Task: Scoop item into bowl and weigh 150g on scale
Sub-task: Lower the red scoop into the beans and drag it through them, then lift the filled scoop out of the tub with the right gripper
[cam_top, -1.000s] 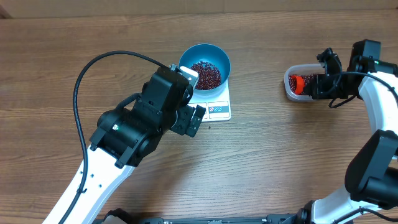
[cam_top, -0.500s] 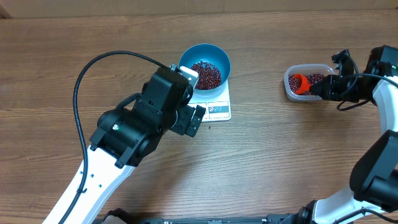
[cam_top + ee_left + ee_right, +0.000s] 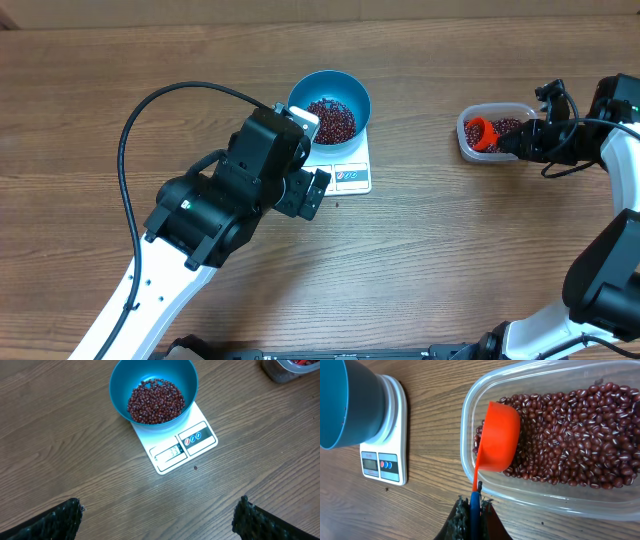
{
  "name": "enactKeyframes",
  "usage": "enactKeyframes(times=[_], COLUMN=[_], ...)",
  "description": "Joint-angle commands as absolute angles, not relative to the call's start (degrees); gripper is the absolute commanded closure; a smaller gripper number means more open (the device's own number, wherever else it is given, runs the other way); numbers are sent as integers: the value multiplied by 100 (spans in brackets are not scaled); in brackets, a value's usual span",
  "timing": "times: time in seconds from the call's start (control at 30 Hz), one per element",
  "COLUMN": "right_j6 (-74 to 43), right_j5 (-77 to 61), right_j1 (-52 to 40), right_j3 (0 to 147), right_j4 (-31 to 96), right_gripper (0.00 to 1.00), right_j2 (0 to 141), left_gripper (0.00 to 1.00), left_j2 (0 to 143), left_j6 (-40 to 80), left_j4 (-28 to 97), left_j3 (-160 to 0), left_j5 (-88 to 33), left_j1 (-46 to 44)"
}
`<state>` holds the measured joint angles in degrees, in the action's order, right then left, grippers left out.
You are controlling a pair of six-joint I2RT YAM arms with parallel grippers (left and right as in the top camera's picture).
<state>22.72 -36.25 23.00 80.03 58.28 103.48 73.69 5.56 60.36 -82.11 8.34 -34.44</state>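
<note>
Judging by the beans (image 3: 156,401) heaped in the blue bowl (image 3: 119,384) on the scale (image 3: 176,446), you likely have more scooping ahead: your right hand (image 3: 474,505) clamps the red scoop (image 3: 497,437) in the tub (image 3: 468,445), and your left hand (image 3: 157,520) stands apart.

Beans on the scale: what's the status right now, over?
Left gripper open, empty. Right gripper shut on red scoop, scoop lying on beans in tub. Bowl on scale, beans inside. Nothing between tub and bowl.
</note>
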Motion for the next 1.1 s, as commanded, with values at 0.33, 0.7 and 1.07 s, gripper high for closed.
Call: enactKeyframes(times=[0.33, 0.7, 1.07], right_j6=[2235, 2209, 2099], right_j5=[-4182, -4711, -4945], right_j1=[2799, 3155, 3247], right_j3=[7708, 7688, 7688], right_j4=[5839, 5865, 5892], right_gripper=[96, 96, 96], right_j2=[10377, 10377, 10377], left_gripper=[0, 0, 0], left_j2=[7395, 7395, 7395], left_j6=[469, 469, 469], left_j4=[6020, 6020, 6020], left_j3=[-8235, -8235, -8235], left_j5=[786, 786, 786], left_j1=[-3404, -3404, -3404])
